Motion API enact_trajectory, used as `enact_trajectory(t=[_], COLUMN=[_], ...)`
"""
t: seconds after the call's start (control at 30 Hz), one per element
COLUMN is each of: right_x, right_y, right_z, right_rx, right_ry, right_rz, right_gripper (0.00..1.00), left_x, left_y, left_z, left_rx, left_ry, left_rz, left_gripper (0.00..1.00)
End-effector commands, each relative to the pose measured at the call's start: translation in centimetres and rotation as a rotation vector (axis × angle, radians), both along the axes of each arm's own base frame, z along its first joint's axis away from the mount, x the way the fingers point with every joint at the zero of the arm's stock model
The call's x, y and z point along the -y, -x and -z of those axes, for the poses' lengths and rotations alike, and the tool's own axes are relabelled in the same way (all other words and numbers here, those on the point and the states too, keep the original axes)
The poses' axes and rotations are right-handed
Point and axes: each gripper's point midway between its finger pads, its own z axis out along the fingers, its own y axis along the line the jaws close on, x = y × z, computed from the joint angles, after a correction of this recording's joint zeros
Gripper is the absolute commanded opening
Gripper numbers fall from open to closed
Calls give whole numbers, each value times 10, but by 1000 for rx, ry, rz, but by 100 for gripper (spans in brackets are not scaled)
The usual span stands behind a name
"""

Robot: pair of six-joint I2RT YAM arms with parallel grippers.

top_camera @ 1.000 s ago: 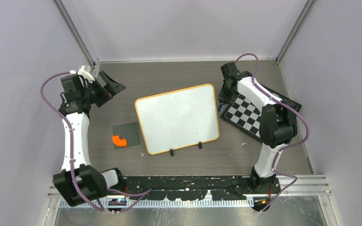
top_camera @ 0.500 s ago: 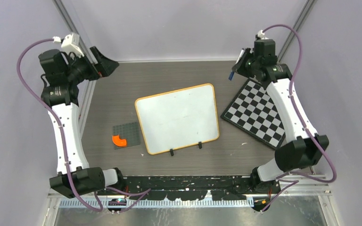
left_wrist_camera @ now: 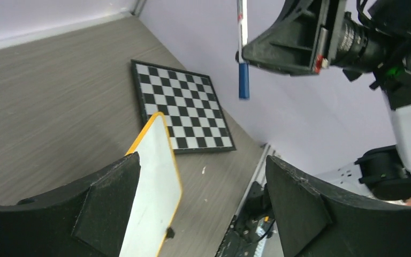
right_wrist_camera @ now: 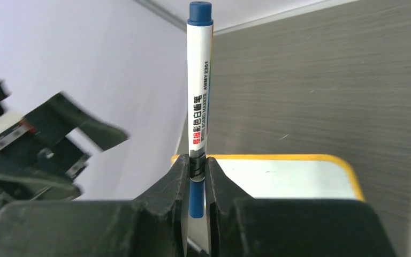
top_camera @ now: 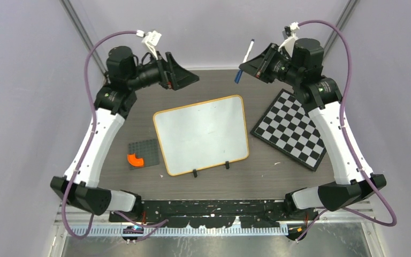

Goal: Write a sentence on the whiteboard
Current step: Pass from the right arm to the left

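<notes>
Table contents, counted from the top view: one whiteboard [top_camera: 200, 134], one checkered board [top_camera: 291, 128], one grey tile [top_camera: 145, 150] carrying one orange piece [top_camera: 135, 159], one marker [top_camera: 244, 60].

Whiteboard: lies flat at mid-table, turned slightly off square, orange-yellow frame. Two black clip feet [top_camera: 195, 173] on its near edge. Its white face shows only faint smudges.

Surroundings: the checkered board lies flat to the whiteboard's right, turned like a diamond, with a strip of bare table between them. The grey tile sits just beside the whiteboard's near-left corner; contact cannot be told. The orange piece rests on the tile's near-left part.

Left gripper [top_camera: 184, 75]: in the air over the far-left part of the table, aimed toward the other arm, fingers spread wide with nothing between them.

Right gripper [top_camera: 249, 68]: in the air over the far-right part, facing the left one, clamped on the marker's white barrel near one blue end. The marker stands across the fingers, clear of the whiteboard and between the two grippers in the left wrist view.
</notes>
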Motion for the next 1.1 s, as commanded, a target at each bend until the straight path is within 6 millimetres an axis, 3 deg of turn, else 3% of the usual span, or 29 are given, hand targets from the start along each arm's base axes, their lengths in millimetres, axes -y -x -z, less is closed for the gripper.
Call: enact_trajectory(t=[0.0, 0.13, 0.27, 0.4, 0.5, 0.57, 0.63, 0.67, 0.73, 0.8, 0.87, 0.93, 1.07], right_x=[-30, -46, -62, -71, -74, -75, -73, -72, -67, -63, -54, -43, -24], right_y=[11, 10, 13, 12, 11, 12, 14, 15, 18, 25, 33, 39, 65], right_z=[-20, -11, -3, 4, 7, 6, 3, 2, 3, 7, 7, 11, 15], right_rx=[8, -4, -22, -30, -32, -29, -10, 7, 32, 56, 74, 71, 37], right_ry=[-100, -85, -75, -57, -46, -46, -29, -15, 18, 43, 41, 23, -101], right_rz=[-92, -113, -145, -153, -159, -165, -170, -177, -198, -257, -305, -357, -572], right_gripper=[0, 0, 0, 0, 0, 0, 0, 1, 20, 62, 90, 99, 100], left_x=[43, 72, 88, 103, 112, 113, 111, 108, 102, 91, 81, 71, 52], left_y=[-11, -10, -17, -14, -12, -11, -12, -12, -12, -11, -4, 9, 43], left_z=[-1, 11, 19, 20, 22, 24, 28, 31, 35, 42, 46, 54, 76], left_rx=[-35, -9, -16, -29, -45, -54, -53, -56, -59, -71, -57, -7, 115], left_ry=[86, 23, -3, 15, 33, 37, 23, 13, -5, -41, -79, -148, -296], left_rz=[80, 103, 110, 159, 199, 208, 209, 204, 204, 198, 217, 268, 399], left_gripper=[87, 81, 76, 66, 50, 31, 7, 1, 0, 0, 0, 0, 0])
